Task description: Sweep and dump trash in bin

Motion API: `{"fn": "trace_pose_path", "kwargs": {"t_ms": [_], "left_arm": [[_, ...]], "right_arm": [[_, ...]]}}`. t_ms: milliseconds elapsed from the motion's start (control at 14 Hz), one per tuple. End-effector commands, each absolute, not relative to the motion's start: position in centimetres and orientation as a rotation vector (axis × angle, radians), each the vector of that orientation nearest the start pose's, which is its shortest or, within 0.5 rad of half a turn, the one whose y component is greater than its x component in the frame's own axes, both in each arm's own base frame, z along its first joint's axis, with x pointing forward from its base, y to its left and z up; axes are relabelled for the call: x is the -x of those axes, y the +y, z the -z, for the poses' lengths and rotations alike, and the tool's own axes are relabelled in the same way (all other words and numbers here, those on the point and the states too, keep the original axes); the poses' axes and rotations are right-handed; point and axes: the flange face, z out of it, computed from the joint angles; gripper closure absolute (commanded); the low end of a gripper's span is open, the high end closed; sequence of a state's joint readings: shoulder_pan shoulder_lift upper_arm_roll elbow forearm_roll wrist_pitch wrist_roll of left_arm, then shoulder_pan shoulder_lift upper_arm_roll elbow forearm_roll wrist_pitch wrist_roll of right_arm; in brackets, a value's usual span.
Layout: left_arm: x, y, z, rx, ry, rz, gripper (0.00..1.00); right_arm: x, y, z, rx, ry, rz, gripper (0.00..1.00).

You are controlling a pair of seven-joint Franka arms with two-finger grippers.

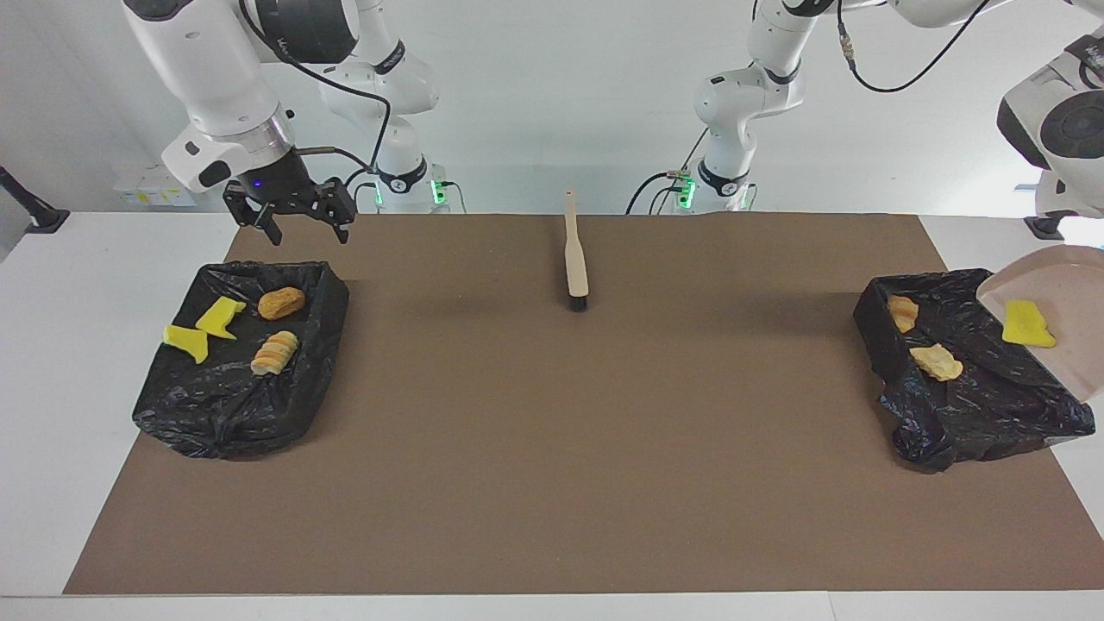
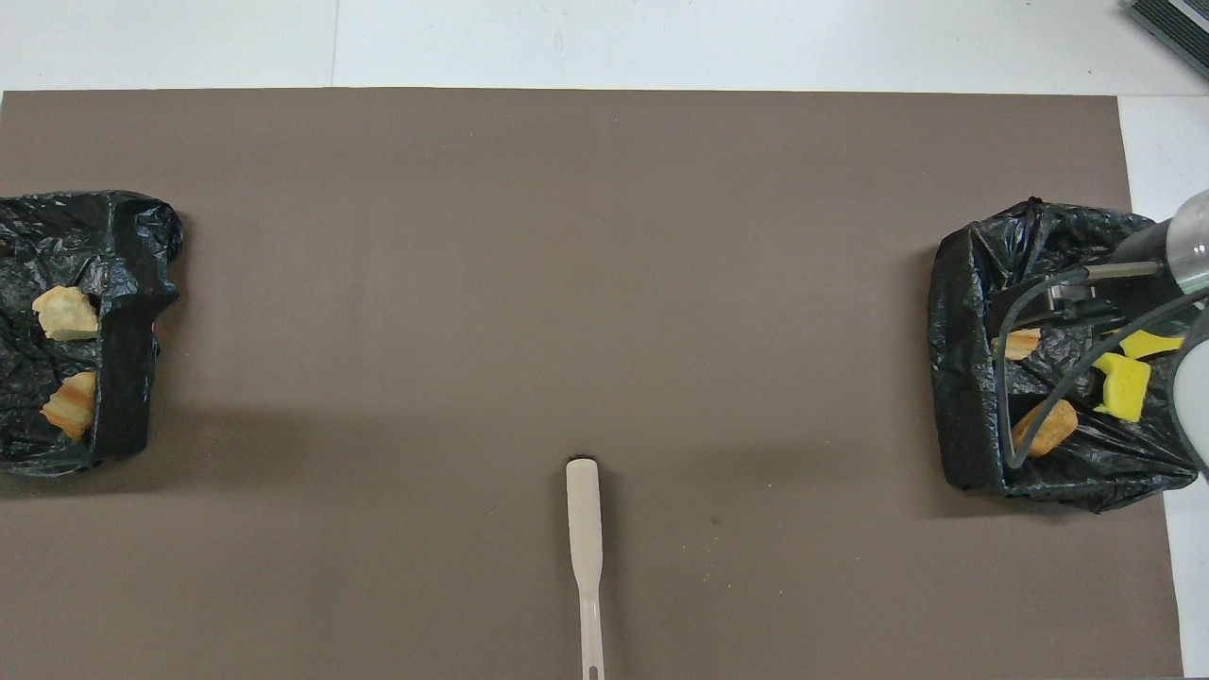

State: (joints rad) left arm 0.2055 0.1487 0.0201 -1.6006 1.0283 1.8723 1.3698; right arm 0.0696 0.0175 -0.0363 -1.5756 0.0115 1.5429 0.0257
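I count seven scraps of trash, and six already lie in the two black-lined bins. In the bin at the right arm's end of the table sit two yellow sponge pieces, a round bread chunk and a sliced bread chunk. In the bin at the left arm's end lie two more bread pieces. The seventh scrap, a yellow sponge piece, rests on the beige dustpan, which is raised and tilted over that bin's edge toward the left arm's end.

So I judge the sweeping done: the brown mat shows no loose scrap, and the brush lies alone mid-table, near the robots' edge. What I still have to do is tip that last sponge out of the pan and into the bin below it.

The left gripper itself is outside both views; only its wrist shows above the pan at the facing view's edge. I take it to be closed, and since the pan hangs in the air under that wrist, I judge it is clamped on the pan's handle, though I cannot see the grip.

The right gripper hangs in the air with its fingers wide apart and nothing between them, over its bin; that arm waits.
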Motion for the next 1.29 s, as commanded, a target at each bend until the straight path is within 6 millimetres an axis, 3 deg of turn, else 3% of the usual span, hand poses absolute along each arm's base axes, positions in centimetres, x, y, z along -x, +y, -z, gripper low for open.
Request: {"fn": "trace_pose_path", "kwargs": {"t_ms": [0,143,502,717,932,1218], "left_arm": [[-58.7,18.3,-57.4,1.684,1.418,-0.793,1.00],[-58.0,18.4,-56.0,1.703,1.404,-0.790,1.00],[-57.9,17.9,-55.9,1.695,1.395,-0.794,1.00],[-56.1,17.7,-54.8,1.700,1.329,-0.787,1.00],[-56.9,15.5,-55.6,1.571,1.331,-0.749,1.00],[-56.8,16.1,-55.4,1.576,1.334,-0.740,1.00]], "right_arm": [[-55.1,0.5,-61.1,3.146,-0.003,-0.082,0.00],[-55.3,0.5,-60.8,3.130,-0.009,-0.082,0.00],[-54.9,1.6,-61.1,3.129,-0.027,-0.092,0.00],[-54.5,1.5,-62.2,3.131,-0.041,-0.056,0.00],[-54.0,1.1,-62.8,3.131,-0.008,-0.044,0.00],[-52.8,1.1,-63.7,3.134,0.009,-0.027,0.00]]}}
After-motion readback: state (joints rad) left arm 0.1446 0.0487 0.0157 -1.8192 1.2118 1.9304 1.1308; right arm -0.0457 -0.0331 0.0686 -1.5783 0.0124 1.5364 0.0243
